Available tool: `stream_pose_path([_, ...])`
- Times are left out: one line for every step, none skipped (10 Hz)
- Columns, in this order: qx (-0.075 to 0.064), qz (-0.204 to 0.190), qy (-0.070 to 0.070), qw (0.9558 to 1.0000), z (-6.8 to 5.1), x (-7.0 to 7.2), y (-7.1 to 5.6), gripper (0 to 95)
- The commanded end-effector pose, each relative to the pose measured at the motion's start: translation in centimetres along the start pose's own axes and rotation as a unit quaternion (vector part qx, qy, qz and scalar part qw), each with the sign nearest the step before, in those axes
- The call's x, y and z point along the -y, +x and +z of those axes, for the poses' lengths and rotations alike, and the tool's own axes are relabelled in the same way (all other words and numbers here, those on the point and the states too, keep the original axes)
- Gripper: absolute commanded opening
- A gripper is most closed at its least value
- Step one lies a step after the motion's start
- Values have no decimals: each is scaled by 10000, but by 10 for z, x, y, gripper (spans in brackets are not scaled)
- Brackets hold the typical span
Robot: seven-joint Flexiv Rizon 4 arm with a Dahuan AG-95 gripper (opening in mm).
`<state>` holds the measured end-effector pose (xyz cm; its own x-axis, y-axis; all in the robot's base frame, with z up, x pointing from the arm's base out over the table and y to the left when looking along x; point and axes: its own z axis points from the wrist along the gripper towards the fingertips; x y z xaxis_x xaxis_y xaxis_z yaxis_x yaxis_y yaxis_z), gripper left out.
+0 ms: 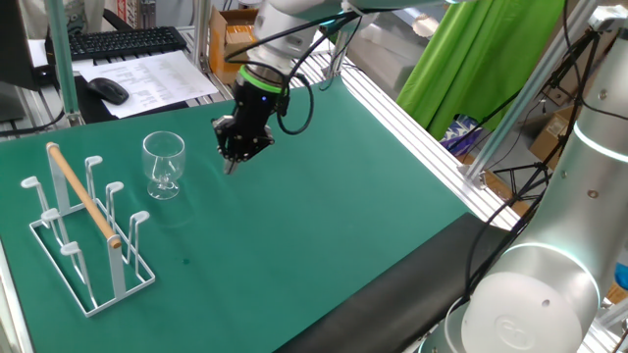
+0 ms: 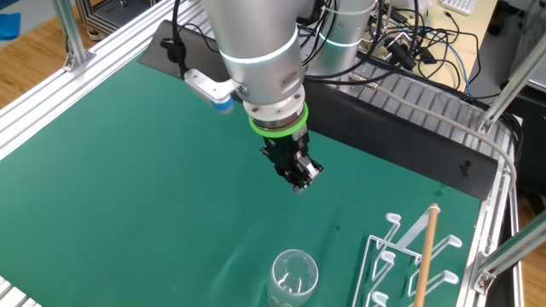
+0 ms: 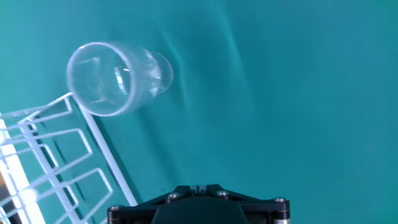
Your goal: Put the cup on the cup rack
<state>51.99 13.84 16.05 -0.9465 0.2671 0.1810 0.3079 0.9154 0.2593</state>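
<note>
The cup (image 1: 163,163) is a clear glass goblet standing upright on the green mat, just right of the cup rack (image 1: 61,247). The rack is white wire with upright pegs and a slanted wooden rod. My gripper (image 1: 235,157) hovers above the mat to the right of the cup, apart from it, fingers together and empty. In the other fixed view the gripper (image 2: 299,176) is above the cup (image 2: 294,276), with the rack (image 2: 388,253) at lower right. In the hand view the cup (image 3: 115,78) is at upper left, the rack (image 3: 101,150) at lower left, and the gripper (image 3: 199,186) shows only as closed tips.
The green mat (image 1: 324,206) covers the table. A keyboard (image 1: 123,41), mouse (image 1: 106,89) and papers lie beyond its far edge. Aluminium frame rails (image 1: 412,118) run along the right side. My own arm's base (image 1: 535,294) stands at the front right.
</note>
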Motion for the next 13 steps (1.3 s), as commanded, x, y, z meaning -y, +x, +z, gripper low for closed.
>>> stream_pose_path([23, 77, -12, 10000, 0, -6, -1, 0])
stream_pose_path([23, 131, -11, 9999, -1, -12, -1, 0])
stream_pose_path([19, 142, -20, 9999, -1, -16, -2, 0])
stream_pose_path([18, 211, -18, 9998, -2, -26, -2, 0])
stream_pose_path([20, 212, -18, 9998, -2, -29, -2, 0])
stream_pose_path([31, 211, -16, 9998, -2, -32, -2, 0])
stream_pose_path([39, 219, -20, 9998, -2, -34, -2, 0])
stream_pose_path([42, 246, -46, 9997, -2, -37, -2, 190])
stream_pose_path([45, 204, -49, 9998, -2, -38, -2, 190])
stream_pose_path([81, 133, -58, 9999, 1, -41, -4, 190])
stream_pose_path([161, 109, -71, 9998, 4, -46, -5, 190])
stream_pose_path([160, 119, -70, 9998, 6, -54, -5, 190])
stream_pose_path([167, 122, -59, 9998, 6, -57, -5, 190])
